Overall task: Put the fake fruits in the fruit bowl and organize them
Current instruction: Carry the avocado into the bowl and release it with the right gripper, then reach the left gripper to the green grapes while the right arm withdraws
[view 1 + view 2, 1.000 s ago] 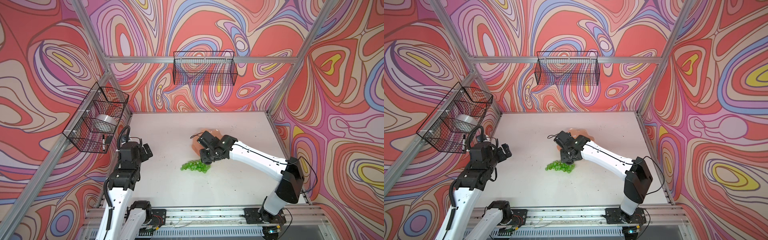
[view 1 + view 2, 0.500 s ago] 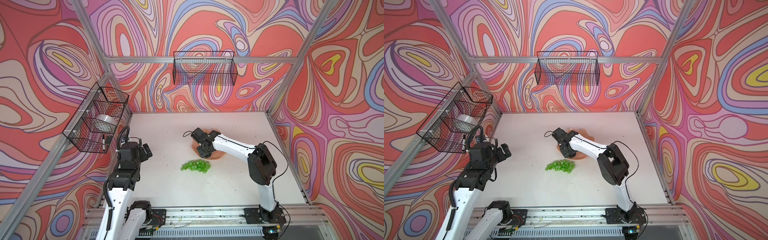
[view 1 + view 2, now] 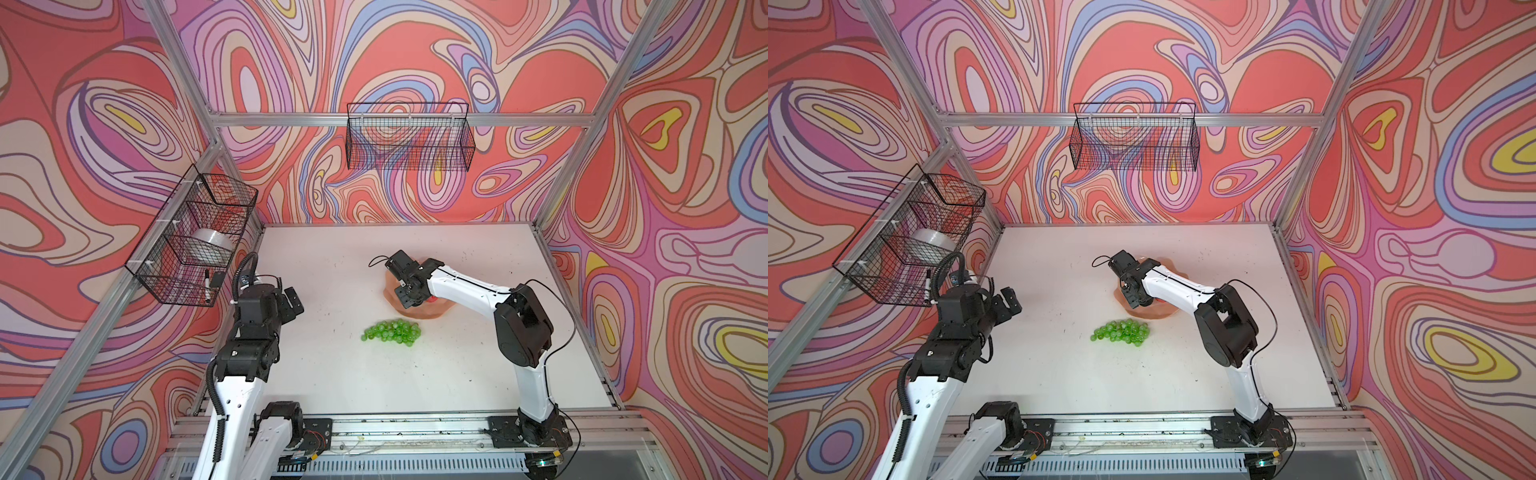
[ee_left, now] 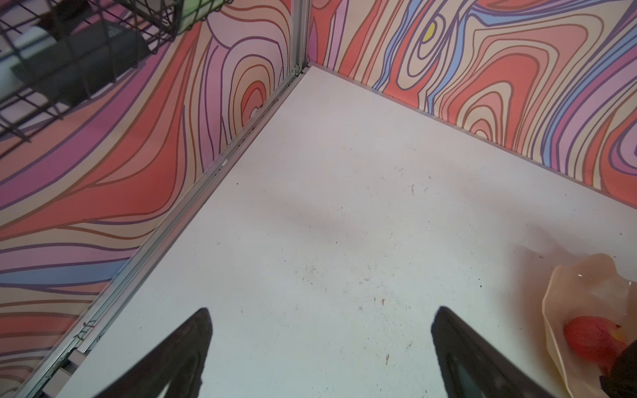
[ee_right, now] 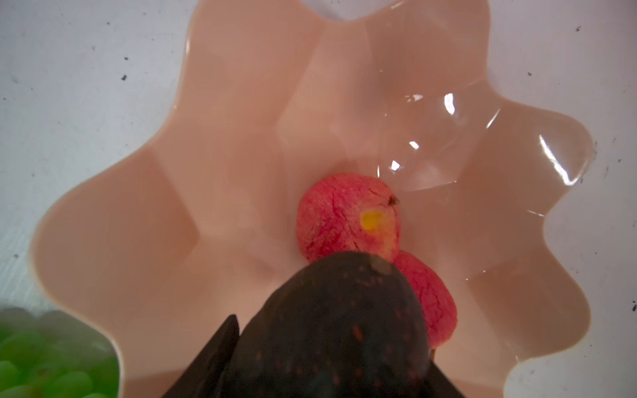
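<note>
The right gripper (image 3: 405, 297) pinches the avocado (image 5: 337, 320) above the bowl (image 5: 172, 172); dropped, it may knock the apples (image 5: 344, 220) and roll out. The left gripper (image 4: 322, 310) has its jaws spread, empty.

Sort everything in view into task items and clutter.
Task items: fruit bowl; two red apples inside it; avocado held by the right gripper; green grapes on the table.
Clutter: two wire baskets; pale roll; marker.
</note>
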